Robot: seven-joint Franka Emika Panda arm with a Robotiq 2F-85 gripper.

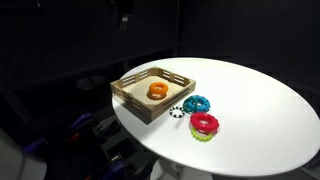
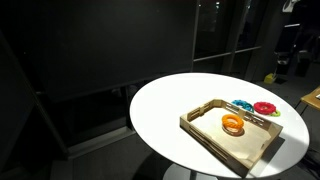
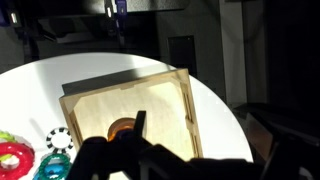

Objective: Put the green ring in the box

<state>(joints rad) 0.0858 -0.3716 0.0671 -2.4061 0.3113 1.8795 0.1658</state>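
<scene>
The green ring [image 1: 207, 136] lies outside the box [image 1: 128, 92], near its corner on the table [image 1: 260, 110], seemingly under a red ring [image 1: 204, 122], so not yet picked up. The gripper [image 3: 122, 137] hangs over the box, above an orange ring [image 1: 157, 91] inside it. The jaws are parted.

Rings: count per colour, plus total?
orange ring, in the tray: 1
blue ring: 1
teal ring, on the blue one: 1
red ring: 1
green ring, only an edge showing beneath the red one: 1
black-and-white ring, smallest: 1
Total: 6
</scene>
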